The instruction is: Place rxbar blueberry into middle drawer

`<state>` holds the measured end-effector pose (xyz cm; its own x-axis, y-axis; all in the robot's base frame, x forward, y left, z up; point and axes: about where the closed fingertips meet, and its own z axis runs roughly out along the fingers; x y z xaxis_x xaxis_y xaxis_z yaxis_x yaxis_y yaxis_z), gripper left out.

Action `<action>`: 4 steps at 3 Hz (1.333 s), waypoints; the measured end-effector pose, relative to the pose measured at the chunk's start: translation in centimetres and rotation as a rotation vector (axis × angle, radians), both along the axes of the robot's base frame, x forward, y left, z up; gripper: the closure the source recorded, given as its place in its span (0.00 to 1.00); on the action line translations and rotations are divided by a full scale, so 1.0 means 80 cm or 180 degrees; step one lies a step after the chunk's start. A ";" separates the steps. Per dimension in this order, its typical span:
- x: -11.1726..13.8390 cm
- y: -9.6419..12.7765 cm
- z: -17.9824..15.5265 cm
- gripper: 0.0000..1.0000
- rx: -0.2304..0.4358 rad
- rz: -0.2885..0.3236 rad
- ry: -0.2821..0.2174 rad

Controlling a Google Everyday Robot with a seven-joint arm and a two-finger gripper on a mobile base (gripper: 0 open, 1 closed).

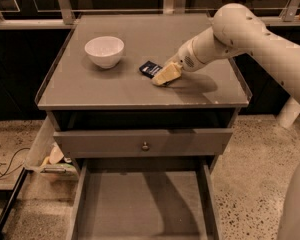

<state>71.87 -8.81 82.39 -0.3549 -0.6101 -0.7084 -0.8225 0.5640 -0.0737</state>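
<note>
On the bench (115,91), the bowl (104,51) stands toward the back left corner. The rxbar blueberry (149,68) lies near the middle, right of the bowl and a little closer to the front edge. The gripper (163,77) is low over the bench at the bar's right side, its arm coming in over the right edge. Under the front edge sits a drawer front (142,143), and below it the middle drawer (140,209) stands pulled out forward.

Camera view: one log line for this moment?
pincer: at rxbar blueberry | bar: on cabinet top | middle drawer: open
</note>
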 end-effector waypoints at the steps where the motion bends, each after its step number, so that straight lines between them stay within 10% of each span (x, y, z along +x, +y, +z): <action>1: 0.000 0.000 0.009 1.00 0.0000 0.0000 0.0000; 4: -0.010 0.005 0.012 1.00 0.0080 0.0059 0.0028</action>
